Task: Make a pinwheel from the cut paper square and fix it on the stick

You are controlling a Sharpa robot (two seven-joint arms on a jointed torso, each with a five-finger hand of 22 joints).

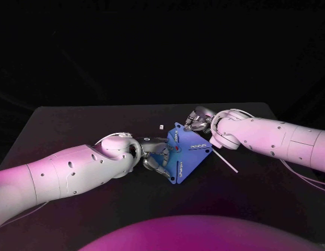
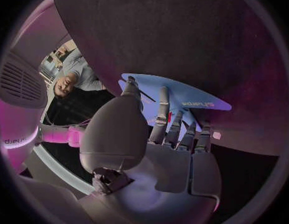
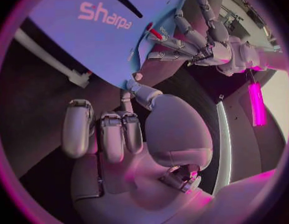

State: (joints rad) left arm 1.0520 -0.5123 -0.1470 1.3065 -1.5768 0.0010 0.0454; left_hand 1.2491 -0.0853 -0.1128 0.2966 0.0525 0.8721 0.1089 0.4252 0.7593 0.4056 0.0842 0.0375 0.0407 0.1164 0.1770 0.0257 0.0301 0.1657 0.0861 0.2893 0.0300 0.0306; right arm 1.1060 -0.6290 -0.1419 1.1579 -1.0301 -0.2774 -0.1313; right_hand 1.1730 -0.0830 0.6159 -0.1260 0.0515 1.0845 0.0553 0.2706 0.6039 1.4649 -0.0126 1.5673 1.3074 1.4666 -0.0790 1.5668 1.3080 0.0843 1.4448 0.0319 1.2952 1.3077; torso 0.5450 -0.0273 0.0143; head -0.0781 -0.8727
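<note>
The blue paper (image 1: 189, 154) looks matt, the table (image 1: 72, 125) matt, the fingers (image 2: 162, 109) smooth silver.

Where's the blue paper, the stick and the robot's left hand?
blue paper (image 1: 189, 155), head view, on its flat middle.
stick (image 1: 227, 162), head view, midway along the thin white shaft.
left hand (image 1: 151, 155), head view, on the middle of the silver hand.

The worktop (image 1: 65, 123) is a matte black slab. Its far edge runs straight across the head view and its left side slants toward the near corner. Behind it hangs an unbroken black backdrop (image 1: 162, 52). In the right wrist view a pale strip (image 3: 222, 129) edges the worktop, and beyond it lies a brighter stretch of room (image 3: 278, 92), too blurred to make out.
</note>
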